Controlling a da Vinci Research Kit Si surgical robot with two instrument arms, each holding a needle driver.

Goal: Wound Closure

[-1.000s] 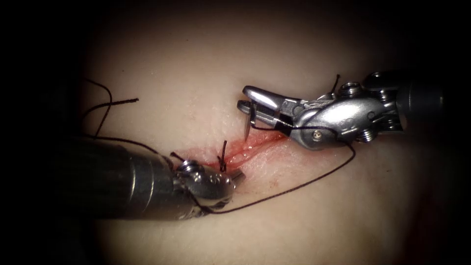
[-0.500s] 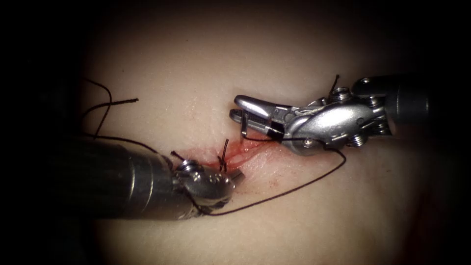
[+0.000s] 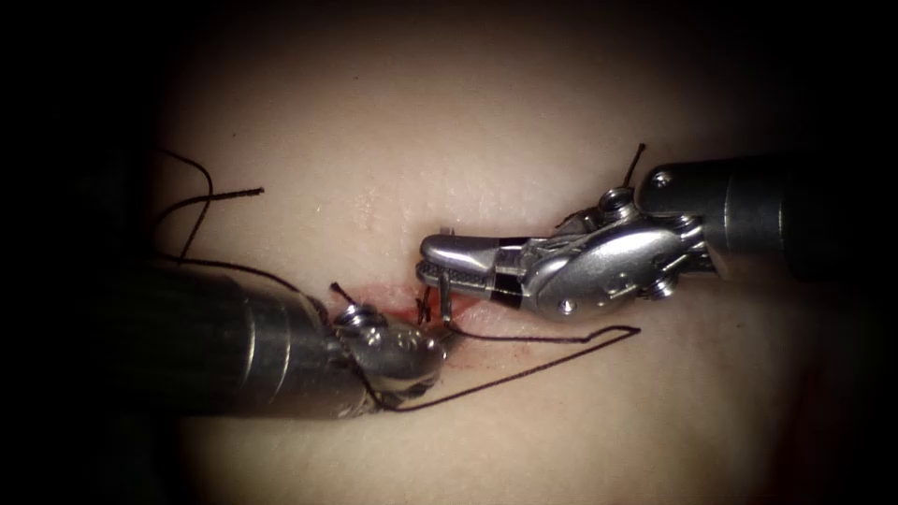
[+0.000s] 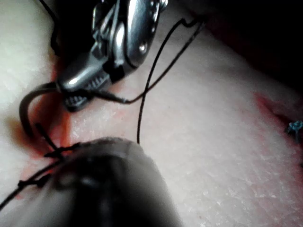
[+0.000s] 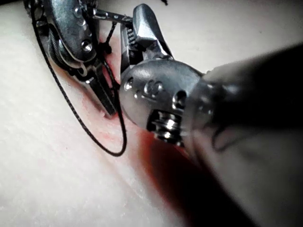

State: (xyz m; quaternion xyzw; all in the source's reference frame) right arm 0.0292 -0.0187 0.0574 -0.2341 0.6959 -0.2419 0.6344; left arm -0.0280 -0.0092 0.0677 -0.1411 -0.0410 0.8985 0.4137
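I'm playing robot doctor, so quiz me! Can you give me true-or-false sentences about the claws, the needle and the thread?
1. The right claw holds the needle. True: it grips it near the thread end, and the tip reaches down to the cut.
2. The needle is straight. False: it is curved.
3. The thread is white. False: it is dark.
4. The left claw sits at the cut's left end on the tissue. True. Whether it holds anything is unclear.

Light from above pools on the tissue [image 3: 524, 112] and fades to black all round. Glare flashes off my right tool [image 3: 426, 260]; my left tool [image 3: 451, 334] is dim along its shaft.
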